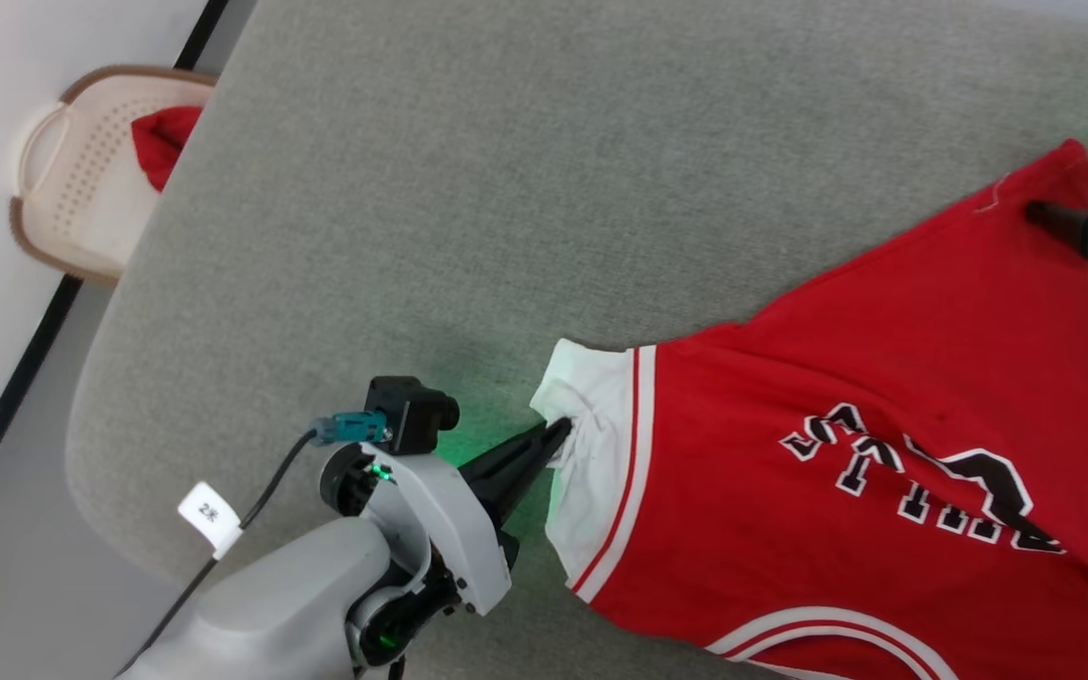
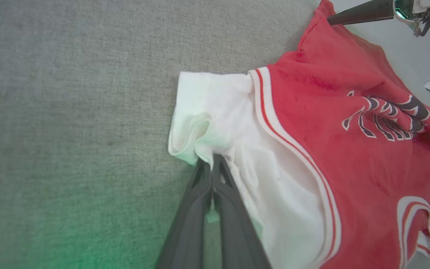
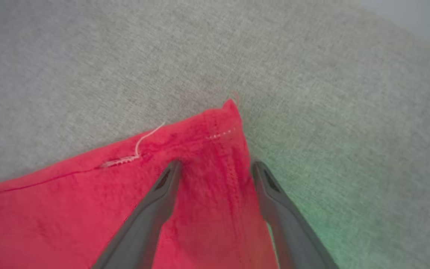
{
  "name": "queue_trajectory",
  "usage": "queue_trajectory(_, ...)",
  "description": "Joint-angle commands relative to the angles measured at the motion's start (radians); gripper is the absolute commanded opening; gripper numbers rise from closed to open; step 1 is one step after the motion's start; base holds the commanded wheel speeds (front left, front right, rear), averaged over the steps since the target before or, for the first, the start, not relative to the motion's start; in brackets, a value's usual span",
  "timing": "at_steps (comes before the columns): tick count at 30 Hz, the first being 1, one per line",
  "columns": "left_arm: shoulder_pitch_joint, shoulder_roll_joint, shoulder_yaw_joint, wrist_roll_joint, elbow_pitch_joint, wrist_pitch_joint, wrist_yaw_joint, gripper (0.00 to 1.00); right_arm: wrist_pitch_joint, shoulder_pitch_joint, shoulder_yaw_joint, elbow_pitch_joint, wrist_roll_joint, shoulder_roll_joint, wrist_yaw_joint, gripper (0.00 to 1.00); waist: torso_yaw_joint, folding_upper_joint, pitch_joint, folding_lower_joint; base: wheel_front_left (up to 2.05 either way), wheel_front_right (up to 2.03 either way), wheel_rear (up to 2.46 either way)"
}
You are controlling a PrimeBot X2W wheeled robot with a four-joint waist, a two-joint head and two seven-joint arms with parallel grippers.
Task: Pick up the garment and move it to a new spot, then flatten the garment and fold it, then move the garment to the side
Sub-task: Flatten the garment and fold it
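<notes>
Head view: the garment (image 1: 846, 406) lies on a grey padded surface (image 1: 412, 189), filling the right and lower right of the frame, lettering face up, its white sleeve (image 1: 591, 453) pointing toward frame centre. The left gripper (image 1: 558, 434) reaches from the lower left, forearm angled up and to the right, its dark fingers together at the sleeve's edge. The right gripper (image 1: 1054, 220) enters at the right edge, with a pale housing and one dark finger lying on the red corner at upper right; its opening cannot be judged here. This view alone takes in the floor at the upper left, where a cream basket (image 1: 62, 189) with a brown rim holds a small red cloth (image 1: 164, 142). Left wrist view: the fingers rise from the bottom centre, closed tight on a bunched fold of the white sleeve, which puckers around the tips. The striped trim and part of the lettering run to the right. The other arm's finger shows at the top right, its tip at the garment's far red corner. Right wrist view: the two fingers stand wide apart. One tip rests over the red cloth and the other at its side hem, so that the stitched corner lies between them, ungripped. A loose white thread (image 3: 149, 136) curls from the hem at frame centre, a detail the other views do not resolve.
</notes>
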Motion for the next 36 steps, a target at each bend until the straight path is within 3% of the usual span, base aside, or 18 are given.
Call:
queue_trajectory(1, -0.010, -0.007, -0.002, -0.002, 0.006, -0.005, -0.006, 0.00, 0.013, 0.017, 0.018, 0.029, 0.011, 0.005, 0.000, 1.00, 0.018, 0.0000, 0.018, 0.0000, 0.00, 0.00, 0.00)
queue_trajectory(3, -0.011, -0.012, -0.004, -0.002, 0.019, -0.007, -0.009, 0.00, 0.049, 0.009, 0.047, 0.065, 0.021, 0.007, 0.000, 1.00, 0.021, 0.0000, 0.022, 0.0000, 0.00, 0.00, 0.00)
queue_trajectory(4, -0.011, -0.014, -0.004, -0.004, 0.025, -0.008, -0.009, 0.00, 0.076, 0.009, 0.064, 0.083, 0.025, 0.006, -0.001, 0.38, 0.021, 0.0000, 0.023, 0.0000, 0.00, 0.00, 0.00)
queue_trajectory(5, -0.012, -0.016, -0.005, -0.005, 0.030, -0.009, -0.011, 0.00, 0.105, 0.012, 0.085, 0.093, 0.034, 0.007, 0.000, 0.00, 0.021, 0.0000, 0.023, 0.0000, 0.00, 0.00, 0.00)
queue_trajectory(9, -0.011, -0.016, -0.008, -0.013, 0.052, -0.012, -0.013, 0.00, 0.131, -0.018, 0.117, 0.111, 0.059, -0.004, 0.000, 0.00, 0.011, 0.0000, 0.016, 0.0000, 0.00, 0.00, 0.00)
queue_trajectory(15, -0.038, 0.023, -0.015, -0.048, 0.030, 0.029, -0.013, 0.00, 0.080, -0.087, 0.107, 0.139, 0.076, 0.007, -0.001, 0.00, -0.021, 0.0000, -0.022, 0.0000, 0.00, 0.00, 0.00)
queue_trajectory(22, -0.143, 0.155, -0.010, -0.091, -0.067, 0.201, -0.011, 0.00, -0.005, -0.147, 0.115, 0.093, 0.094, 0.018, 0.000, 0.00, -0.073, 0.0000, -0.106, 0.0000, 0.00, 0.00, 0.00)
queue_trajectory(28, -0.335, 0.260, -0.003, -0.036, -0.149, 0.377, 0.037, 0.00, -0.058, -0.168, 0.143, 0.009, 0.123, -0.020, 0.000, 0.00, -0.121, 0.0000, -0.186, 0.0000, 0.00, 0.00, 0.00)
queue_trajectory(31, -0.437, 0.282, -0.006, 0.004, -0.155, 0.455, 0.050, 0.00, -0.102, -0.178, 0.153, -0.039, 0.127, -0.048, -0.001, 0.00, -0.148, 0.0000, -0.216, 0.0000, 0.00, 0.00, 0.00)
queue_trajectory(36, -0.587, 0.270, 0.013, 0.048, -0.096, 0.511, 0.025, 0.00, -0.166, -0.204, 0.161, -0.095, 0.143, -0.059, 0.000, 0.00, -0.198, 0.0000, -0.264, 0.0000, 0.00, 0.00, 0.00)
